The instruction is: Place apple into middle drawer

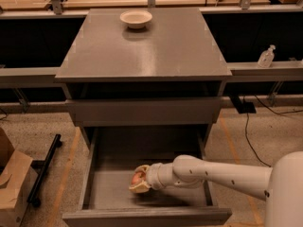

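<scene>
Pincer low inside open middle drawer, opening to release apple (apple between fingers, near front).

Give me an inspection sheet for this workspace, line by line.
Surface: grey cabinet top, bowl near its far edge.
Job's things: apple at the gripper, inside the open middle drawer.
Clutter: bottle on the right ledge.
Grippers: gripper opening to release apple, near the drawer's front.
Cables: black cable on the floor, right.
Surroundings: cardboard box on the floor, left; top drawer closed.
</scene>
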`<act>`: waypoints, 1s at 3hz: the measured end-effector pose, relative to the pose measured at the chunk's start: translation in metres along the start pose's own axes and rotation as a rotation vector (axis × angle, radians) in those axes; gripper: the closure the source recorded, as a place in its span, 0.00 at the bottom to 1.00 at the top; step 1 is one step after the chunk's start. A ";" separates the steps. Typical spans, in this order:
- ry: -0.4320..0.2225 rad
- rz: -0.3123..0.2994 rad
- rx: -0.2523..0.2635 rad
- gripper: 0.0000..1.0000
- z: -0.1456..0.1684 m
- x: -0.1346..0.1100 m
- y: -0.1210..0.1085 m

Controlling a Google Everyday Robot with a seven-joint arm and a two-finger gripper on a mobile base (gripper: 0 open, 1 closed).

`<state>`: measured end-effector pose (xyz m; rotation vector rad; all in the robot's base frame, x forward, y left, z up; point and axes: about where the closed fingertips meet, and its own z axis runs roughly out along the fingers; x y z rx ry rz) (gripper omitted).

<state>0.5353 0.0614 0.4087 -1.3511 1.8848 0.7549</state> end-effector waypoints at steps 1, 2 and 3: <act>0.000 0.000 -0.003 0.11 0.001 0.000 0.001; -0.001 -0.001 -0.006 0.00 0.003 -0.001 0.002; -0.001 -0.001 -0.006 0.00 0.003 -0.001 0.002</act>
